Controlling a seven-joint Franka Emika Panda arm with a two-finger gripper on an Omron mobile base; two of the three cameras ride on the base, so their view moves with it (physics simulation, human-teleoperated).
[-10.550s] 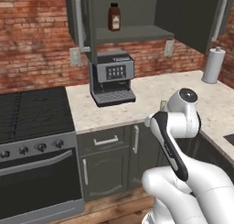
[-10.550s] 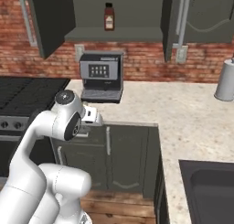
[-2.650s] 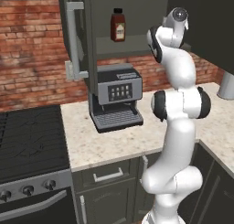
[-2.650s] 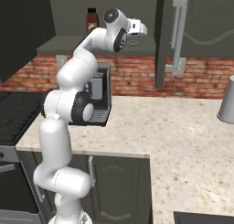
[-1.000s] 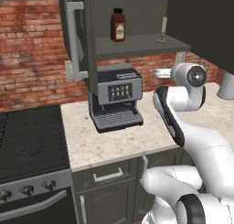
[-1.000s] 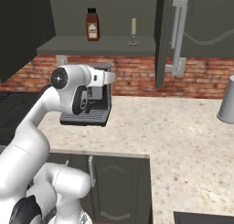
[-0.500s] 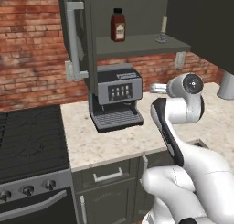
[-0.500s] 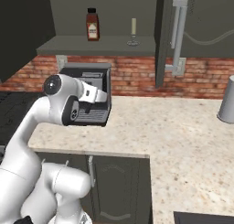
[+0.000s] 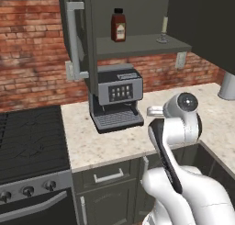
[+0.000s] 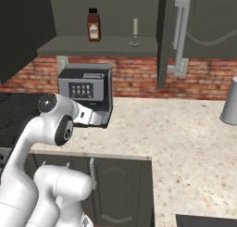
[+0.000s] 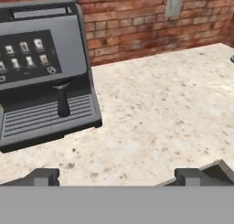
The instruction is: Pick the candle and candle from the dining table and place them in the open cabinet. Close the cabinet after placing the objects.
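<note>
Carrying nothing, your two-finger gripper (image 11: 119,176) stood with its jaws spread wide, its dark fingertips (image 11: 43,176) far apart over the beige speckled stone counter (image 11: 160,104), just beside the black and grey coffee machine with its little touch panel (image 11: 41,81). The slim pale beige stick candle on its round grey disc base (image 10: 135,28) stood upright on the shelf of the tall dark grey wall cabinet (image 10: 92,45), well apart from the brown sauce bottle with the whitish label (image 10: 93,26) on the same shelf, so by my reading one candle was delivered and you were between trips, folded low with the arm tucked close to the base. The step in hand, as I judged it, was the run for the small squat yellowish-tan candle, which the task puts on the dining table; I could not tell its exact place from these views. You did well to hold the jaws wide and the arm folded while the base drove, since a tucked arm clears the counter edge and the coffee machine. You needed to leave the cabinet doors alone for now: the arched-panel door with the long silver bar handle (image 10: 179,31) hung open, and shutting it belonged after the second candle. On reaching the squat candle, you were best served by coming down from above and closing across its sides
</note>
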